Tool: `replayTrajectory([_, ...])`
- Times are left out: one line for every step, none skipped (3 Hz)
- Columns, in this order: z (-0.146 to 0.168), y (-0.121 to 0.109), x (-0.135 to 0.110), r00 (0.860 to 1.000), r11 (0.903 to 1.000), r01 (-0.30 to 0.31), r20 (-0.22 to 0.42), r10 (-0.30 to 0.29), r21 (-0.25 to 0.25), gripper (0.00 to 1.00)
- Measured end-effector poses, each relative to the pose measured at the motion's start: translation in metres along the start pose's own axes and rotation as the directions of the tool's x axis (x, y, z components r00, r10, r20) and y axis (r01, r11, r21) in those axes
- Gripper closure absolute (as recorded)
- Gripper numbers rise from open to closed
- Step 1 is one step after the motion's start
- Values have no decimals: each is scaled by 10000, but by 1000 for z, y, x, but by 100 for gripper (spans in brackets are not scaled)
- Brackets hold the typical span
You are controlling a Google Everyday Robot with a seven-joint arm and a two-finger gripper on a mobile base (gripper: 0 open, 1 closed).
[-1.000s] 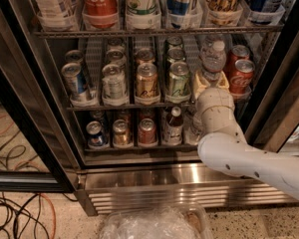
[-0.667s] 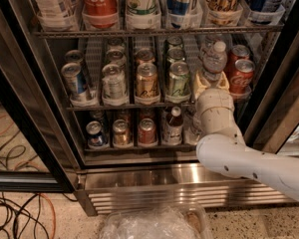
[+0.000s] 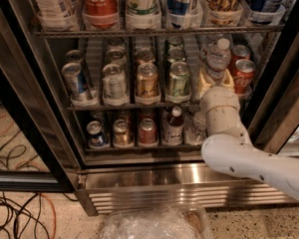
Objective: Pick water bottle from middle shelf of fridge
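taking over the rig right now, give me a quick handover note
Gripper: inside the fridge, at the lower part of the water bottle, right side of the middle shelf. Grip cannot be confirmed.
Water bottle: upright in its lane, between a green can and the red cans.
Done: door open, arm reached in to the bottle.
Left: confirm the grasp, likely lift the bottle clear of the front rail, then pull it out of the fridge.

Gripper (image 3: 215, 79) at the water bottle (image 3: 218, 59): red can (image 3: 243, 74) just right, pale can (image 3: 179, 81) left, upper shelf (image 3: 159, 32) close overhead.
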State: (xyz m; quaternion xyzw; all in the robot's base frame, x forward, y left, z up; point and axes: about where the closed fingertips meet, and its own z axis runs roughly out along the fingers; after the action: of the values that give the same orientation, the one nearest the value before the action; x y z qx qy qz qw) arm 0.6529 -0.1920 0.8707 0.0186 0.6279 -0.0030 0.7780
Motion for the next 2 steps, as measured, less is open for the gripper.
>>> replayTrajectory([2, -4, -10, 9998, 9997, 208, 76, -207, -162, 100])
replayTrajectory([4, -8, -20, 9989, 9984, 443, 140, -438, -351, 100])
